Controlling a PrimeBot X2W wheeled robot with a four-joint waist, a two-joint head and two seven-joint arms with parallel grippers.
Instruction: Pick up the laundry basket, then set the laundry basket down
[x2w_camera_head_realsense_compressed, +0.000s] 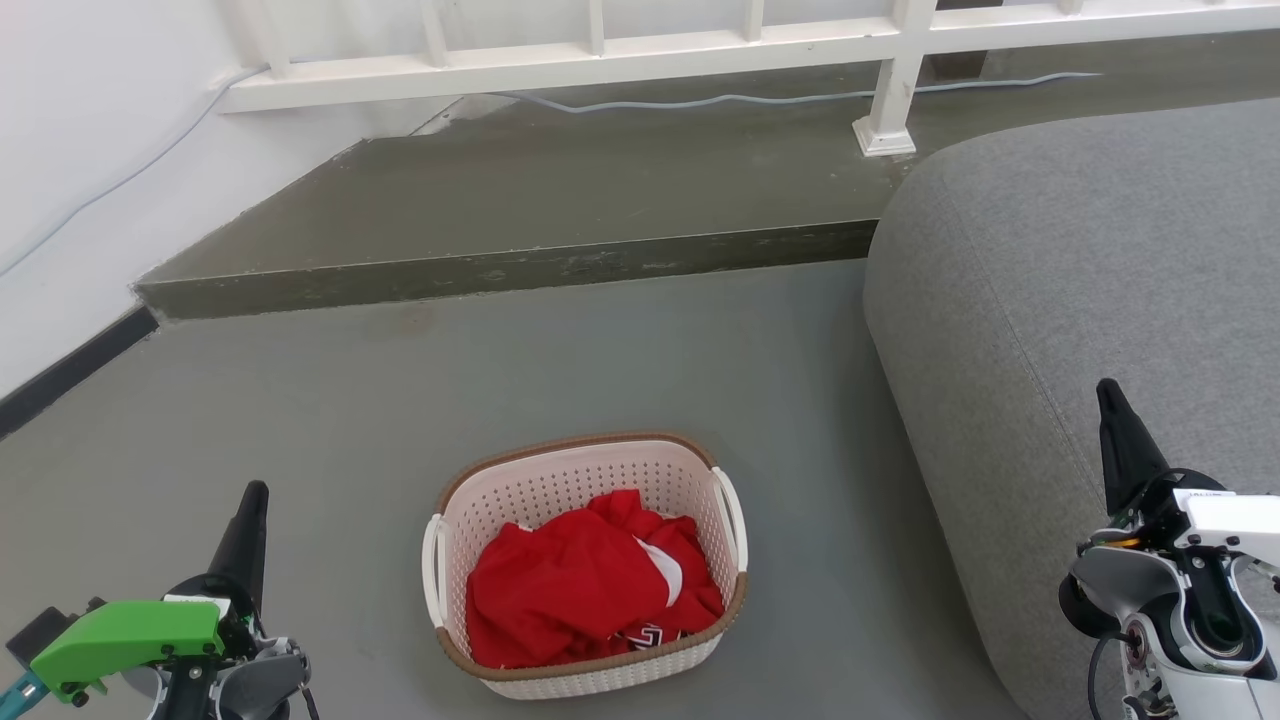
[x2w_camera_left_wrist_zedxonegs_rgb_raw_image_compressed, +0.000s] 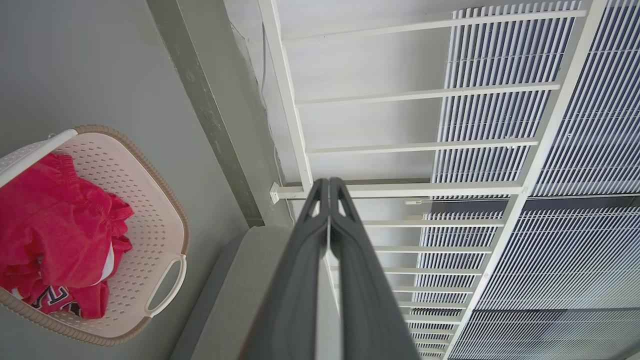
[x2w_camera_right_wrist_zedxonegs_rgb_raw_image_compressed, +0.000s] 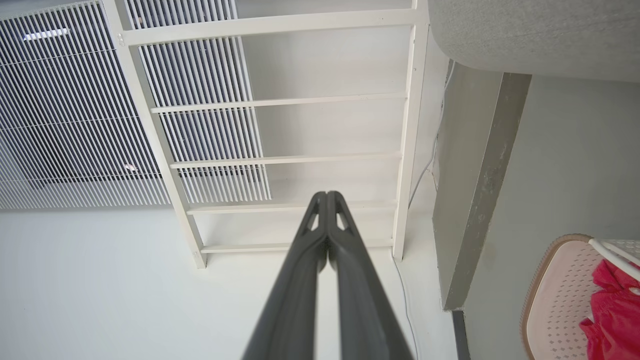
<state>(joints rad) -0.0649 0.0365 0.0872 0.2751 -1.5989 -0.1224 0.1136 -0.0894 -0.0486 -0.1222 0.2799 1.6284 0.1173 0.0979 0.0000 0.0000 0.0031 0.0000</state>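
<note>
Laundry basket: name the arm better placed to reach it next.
Left. The left gripper sits much closer to the laundry basket; the right gripper is farther off, beside the grey sofa. Both are shut.

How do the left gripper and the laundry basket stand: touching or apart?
Apart. The head view shows a stretch of floor between the left gripper and the laundry basket.

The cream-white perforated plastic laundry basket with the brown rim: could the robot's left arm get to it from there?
Probably yes. The left gripper, fingers shut, hangs beside the cream-white laundry basket, with just open grey floor between it and the near white handle.
</note>
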